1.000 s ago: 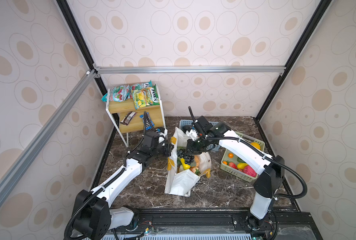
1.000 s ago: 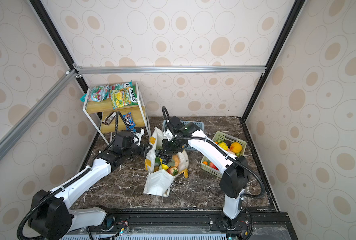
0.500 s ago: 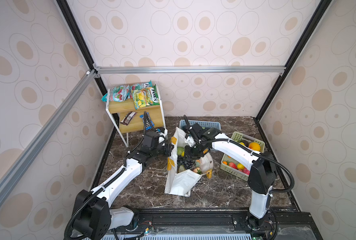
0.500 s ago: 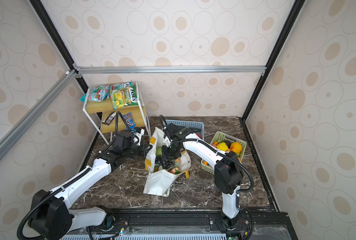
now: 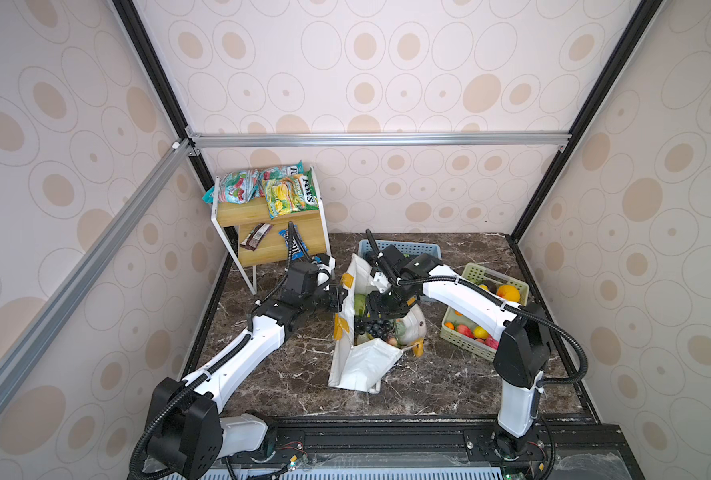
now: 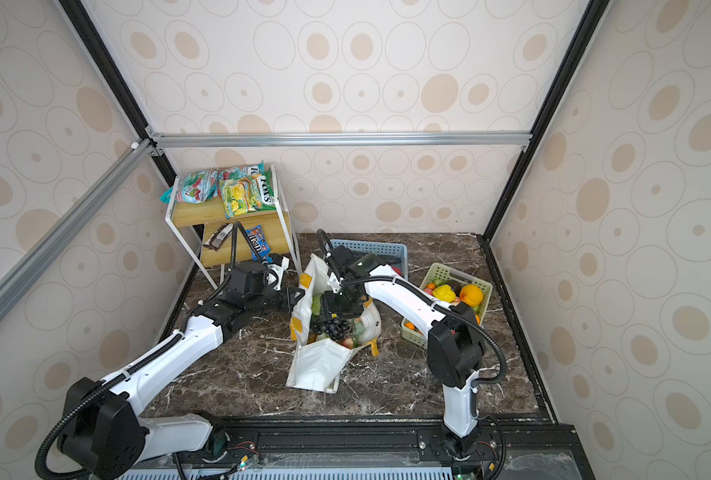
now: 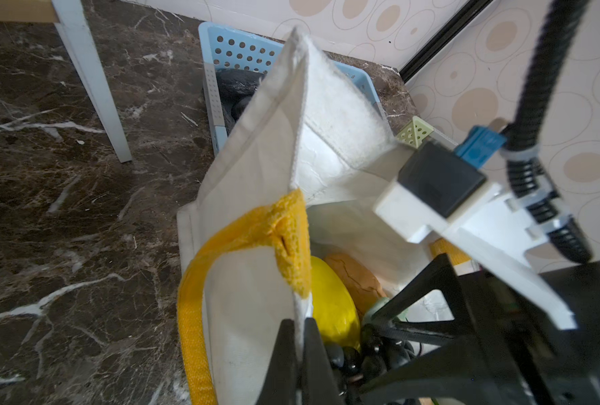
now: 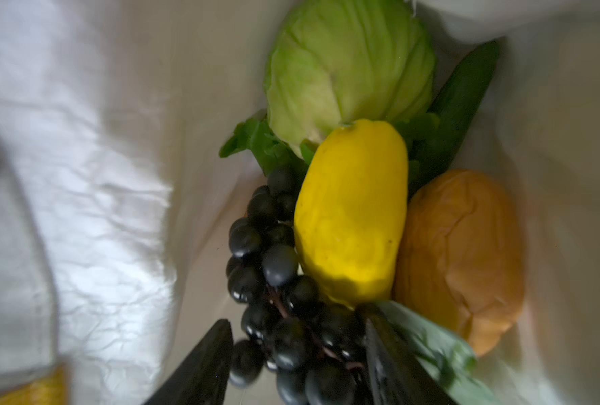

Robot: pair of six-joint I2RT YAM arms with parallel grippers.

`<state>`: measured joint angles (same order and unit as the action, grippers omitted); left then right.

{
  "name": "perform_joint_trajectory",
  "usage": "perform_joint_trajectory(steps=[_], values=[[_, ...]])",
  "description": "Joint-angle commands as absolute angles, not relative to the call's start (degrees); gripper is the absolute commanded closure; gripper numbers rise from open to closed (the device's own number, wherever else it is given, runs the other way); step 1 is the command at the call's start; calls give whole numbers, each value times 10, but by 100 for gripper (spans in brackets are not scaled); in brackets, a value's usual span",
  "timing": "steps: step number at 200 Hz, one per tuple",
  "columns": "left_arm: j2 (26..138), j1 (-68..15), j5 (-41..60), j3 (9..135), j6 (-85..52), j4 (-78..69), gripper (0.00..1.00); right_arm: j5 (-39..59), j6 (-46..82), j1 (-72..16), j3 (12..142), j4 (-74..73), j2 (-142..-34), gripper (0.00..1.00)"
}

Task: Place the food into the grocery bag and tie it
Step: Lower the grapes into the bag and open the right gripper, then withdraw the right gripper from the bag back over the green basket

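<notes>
Right gripper (image 8: 296,321) sits lower than a second ago, inside the grocery bag (image 5: 362,365); jaws stand parted, grapes (image 8: 267,245) between them; left gripper (image 7: 298,326) clamps the grocery bag; retracting may snag grapes on a jaw.

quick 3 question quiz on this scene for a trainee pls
1. True or false: the left end effector is shut on the rim of the soft white fabric grocery bag with yellow handles.
2. The right end effector, straddling the dark purple toy grape bunch inside the bag, is: A open, B shut, C out of view.
3. Fill in: in both top views the pale green perforated plastic basket of fruit stands to the ____ of the bag.
Key: 1 true; 2 A; 3 right.
</notes>
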<state>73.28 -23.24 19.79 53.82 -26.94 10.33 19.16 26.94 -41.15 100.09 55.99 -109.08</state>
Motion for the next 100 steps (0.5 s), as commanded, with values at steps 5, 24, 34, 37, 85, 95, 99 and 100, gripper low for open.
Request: perform_joint_trajectory(steps=[5, 24, 34, 37, 85, 95, 99, 100], values=[[718, -229, 186, 550, -261, 96, 100, 138, 222, -413, 1075, 645, -1072, 35], [718, -229, 185, 550, -260, 98, 100, 114, 202, -410, 1123, 686, -1073, 35], [717, -229, 185, 550, -258, 98, 100, 100, 194, -407, 1145, 704, -1074, 35], [716, -229, 186, 551, -258, 100, 100, 96, 193, -406, 1151, 708, -1074, 35], [711, -228, 182, 548, -252, 104, 100, 31, 180, -383, 1200, 759, -1051, 35], [710, -229, 183, 547, -251, 104, 100, 16, 179, -376, 1187, 762, -1037, 35], [709, -228, 184, 547, -251, 104, 100, 13, 178, -373, 1180, 762, -1031, 35], [709, -228, 184, 547, -251, 104, 100, 13, 177, -371, 1178, 762, -1030, 35]])
